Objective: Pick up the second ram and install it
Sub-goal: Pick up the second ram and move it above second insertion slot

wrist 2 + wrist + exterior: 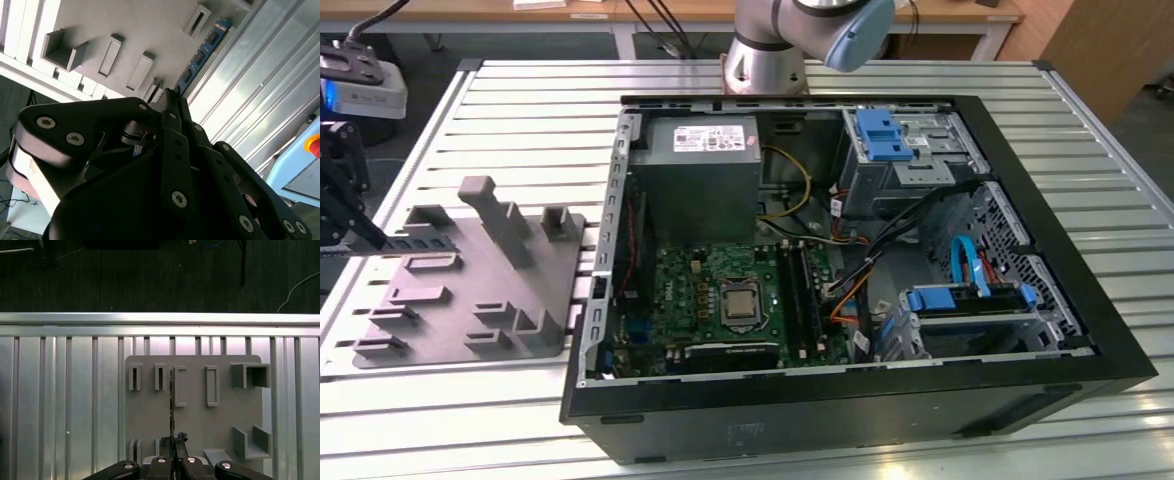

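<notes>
1. You see the fixture [467, 300] lying on the bench [480, 410], at the exterior view's left.
2. The computer case [854, 410] lies on the bench just beside it, at the exterior view's right.
3. The motherboard [687, 300] lies inside the case.
4. Your fingers [172, 112] pinch the second ram [205, 50] over the fixture.

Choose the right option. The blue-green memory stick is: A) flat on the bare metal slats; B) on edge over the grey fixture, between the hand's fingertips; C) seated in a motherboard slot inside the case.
B: in both wrist views the long, narrow blue-green memory stick runs on edge across the grey moulded plastic fixture, its middle gripped by the black hand.
</notes>
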You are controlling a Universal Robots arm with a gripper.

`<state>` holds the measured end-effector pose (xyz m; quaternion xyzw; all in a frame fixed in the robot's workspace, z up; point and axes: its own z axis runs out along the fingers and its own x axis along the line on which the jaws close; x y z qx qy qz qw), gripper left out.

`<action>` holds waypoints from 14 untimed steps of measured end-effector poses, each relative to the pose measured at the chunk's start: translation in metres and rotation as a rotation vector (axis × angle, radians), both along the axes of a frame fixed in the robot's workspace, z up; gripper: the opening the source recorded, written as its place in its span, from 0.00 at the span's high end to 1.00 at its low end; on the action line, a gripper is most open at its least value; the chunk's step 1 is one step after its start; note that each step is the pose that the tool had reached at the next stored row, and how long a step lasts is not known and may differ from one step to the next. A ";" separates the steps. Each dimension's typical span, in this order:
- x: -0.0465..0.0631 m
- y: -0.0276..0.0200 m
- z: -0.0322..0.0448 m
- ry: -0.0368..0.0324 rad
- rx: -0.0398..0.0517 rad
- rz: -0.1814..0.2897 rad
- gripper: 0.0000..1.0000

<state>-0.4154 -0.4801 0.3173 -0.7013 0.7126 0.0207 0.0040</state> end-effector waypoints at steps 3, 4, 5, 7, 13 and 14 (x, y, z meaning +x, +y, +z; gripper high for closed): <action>0.000 0.0000 0.0034 0.0000 0.0024 0.000 0.86; 0.000 0.0000 0.0044 0.0001 0.0031 0.000 0.86; 0.000 0.0000 0.0053 0.0001 0.0039 0.000 0.86; 0.000 0.0000 0.0071 0.0000 0.0056 0.000 0.86; 0.000 0.0000 0.0138 0.0001 0.0118 0.000 0.86; 0.000 0.0000 0.0152 0.0001 0.0129 0.000 0.86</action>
